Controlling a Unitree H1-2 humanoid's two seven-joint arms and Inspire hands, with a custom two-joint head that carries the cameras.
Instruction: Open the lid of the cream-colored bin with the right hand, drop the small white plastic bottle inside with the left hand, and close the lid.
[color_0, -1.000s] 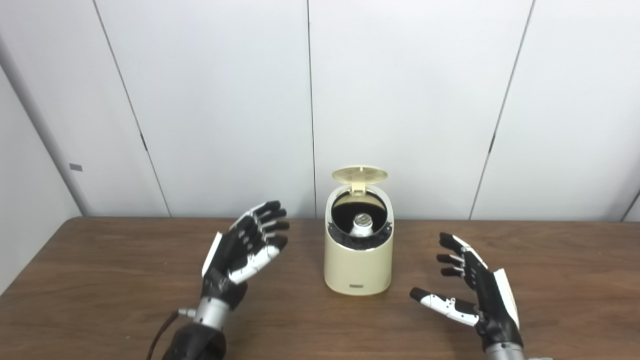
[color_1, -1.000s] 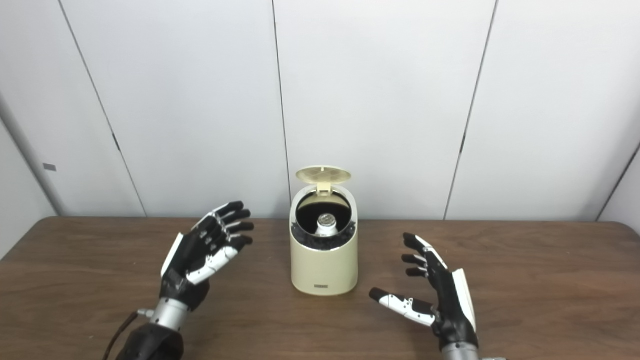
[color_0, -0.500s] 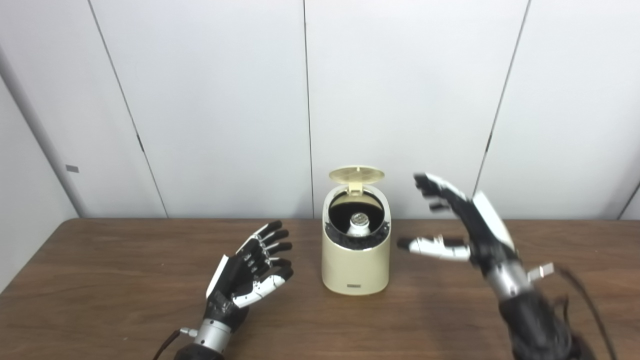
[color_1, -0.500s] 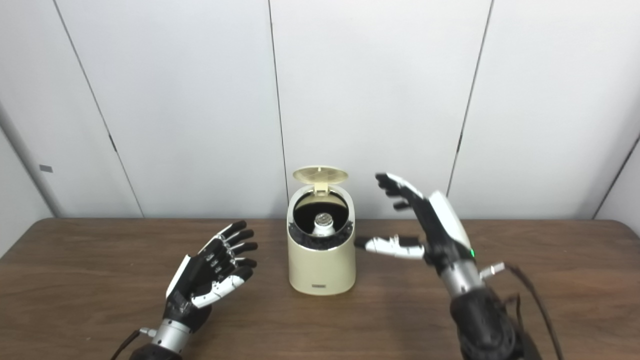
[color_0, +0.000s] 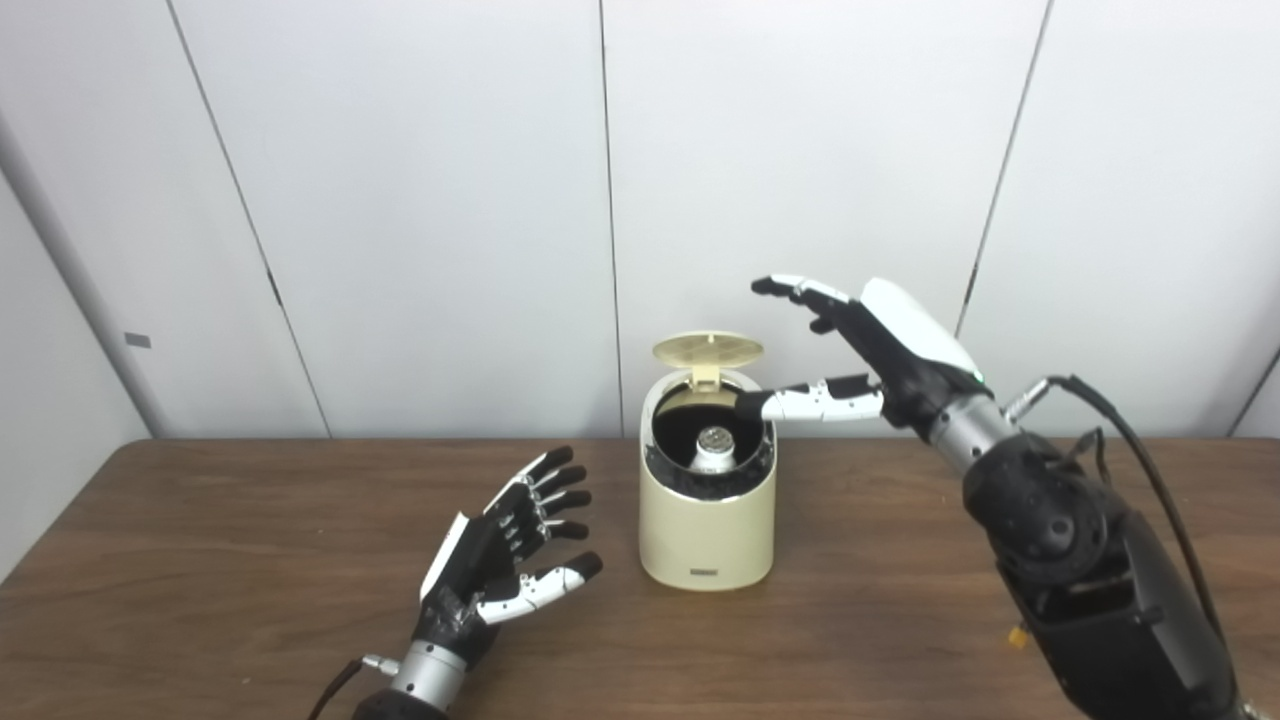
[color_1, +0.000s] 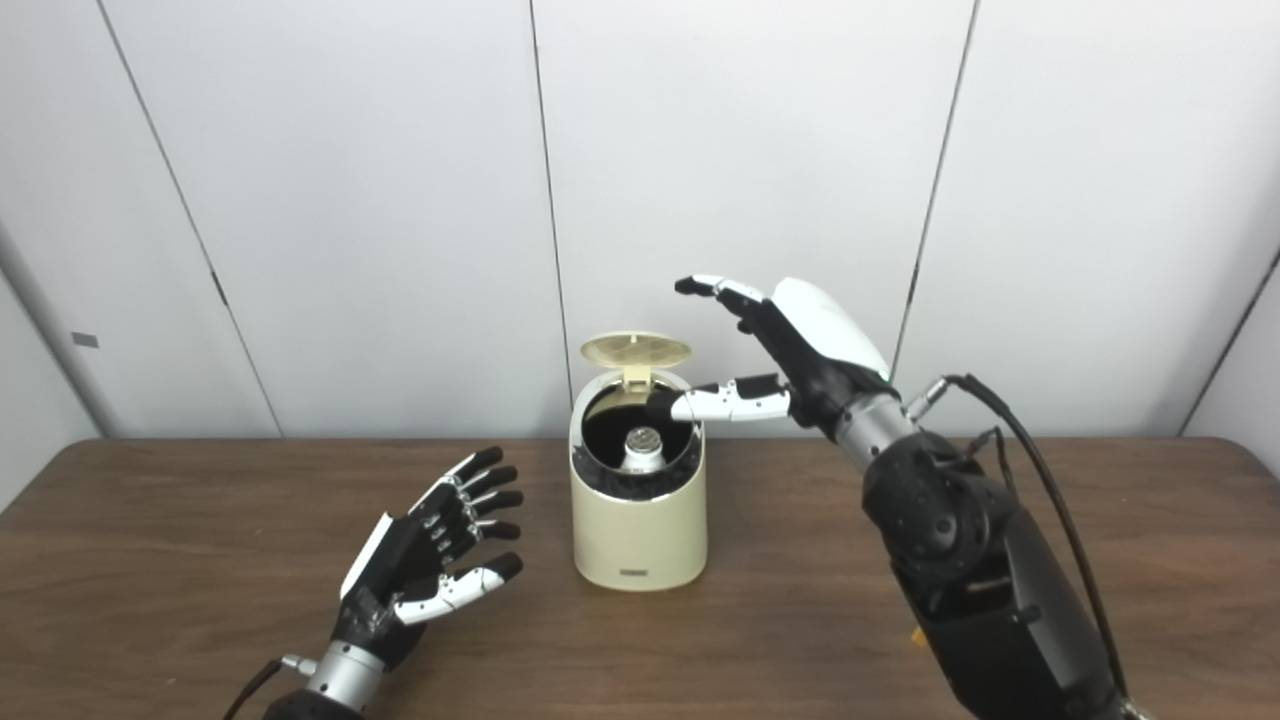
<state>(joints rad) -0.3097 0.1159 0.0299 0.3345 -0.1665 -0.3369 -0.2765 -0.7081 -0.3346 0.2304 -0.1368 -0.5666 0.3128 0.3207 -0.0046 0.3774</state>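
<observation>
Cream-colored bin (color_0: 707, 525) stands with hinged lid (color_0: 707, 349) upright, white bottle (color_0: 714, 449) inside. Right hand (color_0: 880, 345) — fingers spread, empty — hovers beside the lid: light, stiff plastic, best pressed from its top edge. Left hand (color_0: 505, 555) empty, fingers apart.

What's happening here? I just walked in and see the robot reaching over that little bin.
The small white plastic bottle already sits inside the cream-colored bin, whose lid stands open. The right hand is open and raised beside the lid, fingers above it and thumb near the rim, apparently about to close it. The left hand is open and empty above the wooden table, left of the bin.
</observation>
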